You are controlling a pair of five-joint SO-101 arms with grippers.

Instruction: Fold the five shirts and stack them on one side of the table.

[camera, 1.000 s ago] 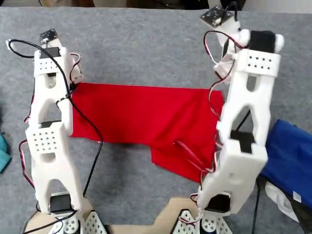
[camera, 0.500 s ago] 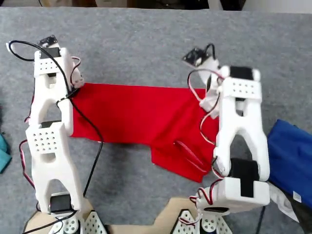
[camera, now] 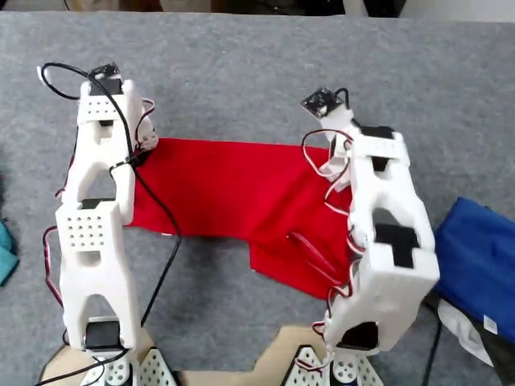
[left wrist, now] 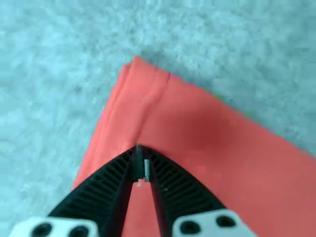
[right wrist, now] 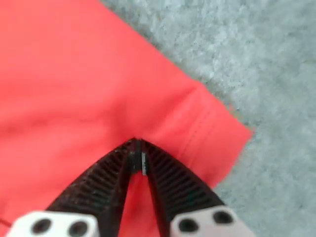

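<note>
The red shirt (camera: 233,189) lies flat in the middle of the grey table (camera: 241,72). It is a wide strip, and one part hangs lower toward 5 o'clock.

The left gripper (left wrist: 141,165) is at the shirt's 10 o'clock corner. Its two black jaws are closed tight, and they are empty, down at the red cloth near the edge. A little fold in the cloth runs up from the tips toward the corner. The right gripper (right wrist: 138,158) is at the shirt's 2 o'clock corner. Its jaws are closed too, and they are empty, down at the red cloth just inside the stitched hem.

The left arm (camera: 92,233) stands over the shirt's 9 o'clock side. The right arm (camera: 386,241) stands over its 3 o'clock side.

A blue shirt (camera: 479,257) lies at 4 o'clock from the red one, well apart from it. A bit of teal cloth (camera: 4,249) peeks in at 8 o'clock, at the edge of the table.
</note>
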